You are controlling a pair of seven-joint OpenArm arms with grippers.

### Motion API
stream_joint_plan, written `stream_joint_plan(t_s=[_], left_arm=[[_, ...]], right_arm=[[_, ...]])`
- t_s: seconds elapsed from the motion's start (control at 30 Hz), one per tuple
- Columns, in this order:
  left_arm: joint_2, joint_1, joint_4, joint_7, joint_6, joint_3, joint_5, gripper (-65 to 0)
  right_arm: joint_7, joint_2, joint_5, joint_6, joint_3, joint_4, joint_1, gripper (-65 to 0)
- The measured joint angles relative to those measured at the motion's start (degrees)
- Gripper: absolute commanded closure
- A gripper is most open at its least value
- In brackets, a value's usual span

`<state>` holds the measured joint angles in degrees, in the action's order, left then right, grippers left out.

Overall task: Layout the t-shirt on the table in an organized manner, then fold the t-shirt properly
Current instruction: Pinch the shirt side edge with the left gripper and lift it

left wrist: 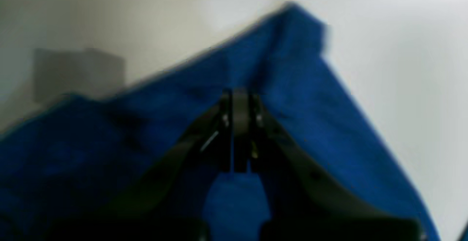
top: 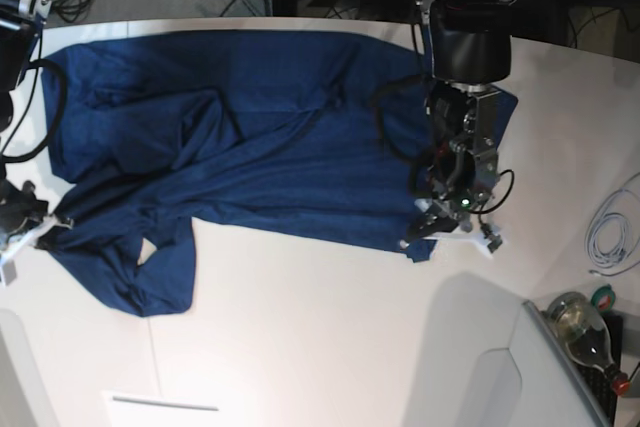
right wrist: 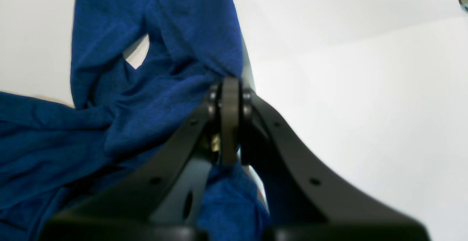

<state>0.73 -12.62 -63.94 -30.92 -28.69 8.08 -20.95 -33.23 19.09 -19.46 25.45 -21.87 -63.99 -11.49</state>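
Fingers of my left gripper [left wrist: 239, 124] are pressed together on a fold of the t-shirt [top: 260, 137]; fingers of my right gripper [right wrist: 230, 124] pinch cloth too, jaws closed with blue fabric bunched at the tips. Shirt lies on the desk [top: 330, 347], mostly spread but rumpled, wrinkles across the middle and one part flopped in a loop near the lower corner on my right-arm side.

Step, as I judge it: layout, not folding yet. Both grips are at opposite ends of the near edge, so next move probably calls for pulling apart and dragging to flatten, then releasing. Left wrist view is blurred, so exactly which hem I hold there is hard to say.

Edges: far shirt edge sits close to the desk's back rim, little slack there. Plenty of bare white desk toward the camera side for drawing the cloth down. Bottle [top: 585, 327] and white cable [top: 610, 232] sit beyond my left arm, well apart from the cloth; avoid sweeping that way.
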Motion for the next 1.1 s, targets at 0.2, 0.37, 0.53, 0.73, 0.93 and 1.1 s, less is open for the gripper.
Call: stream_joint_plan(t_s=[0.2, 0.37, 0.53, 0.73, 0.93, 1.1], left_arm=[[-3.67, 4.31, -0.37, 4.66, -4.35, -0.37, -0.02, 0.0], [-4.83, 7.26, -0.55, 5.46, -4.55, 0.02, -0.02, 0.0], [-4.26, 10.51, -8.46, 4.11, -5.46, 1.16, -0.96, 0.0], [-2.56, 5.64, -9.94, 5.11, -4.98, -4.72, -0.26, 0.0], [-2.21, 2.49, 4.46, 8.55, -4.98, -8.48, -0.17, 0.0], [-4.72, 4.63, 5.46, 12.98, -4.35, -8.13, 0.04, 0.0]], right_arm=[[0.0, 0.0, -0.02, 0.0, 0.0, 0.0, 0.24, 0.0], [0.0, -0.04, -0.22, 0.0, 0.0, 0.0, 0.28, 0.0], [0.0, -0.15, 0.0, 0.0, 0.0, 0.0, 0.28, 0.0], [0.0, -0.2, -0.26, 0.0, 0.02, 0.0, 0.28, 0.0], [-0.04, -0.2, -0.17, 0.0, 0.0, 0.0, 0.28, 0.0], [0.0, -0.22, -0.02, 0.0, 0.02, 0.0, 1.49, 0.0]])
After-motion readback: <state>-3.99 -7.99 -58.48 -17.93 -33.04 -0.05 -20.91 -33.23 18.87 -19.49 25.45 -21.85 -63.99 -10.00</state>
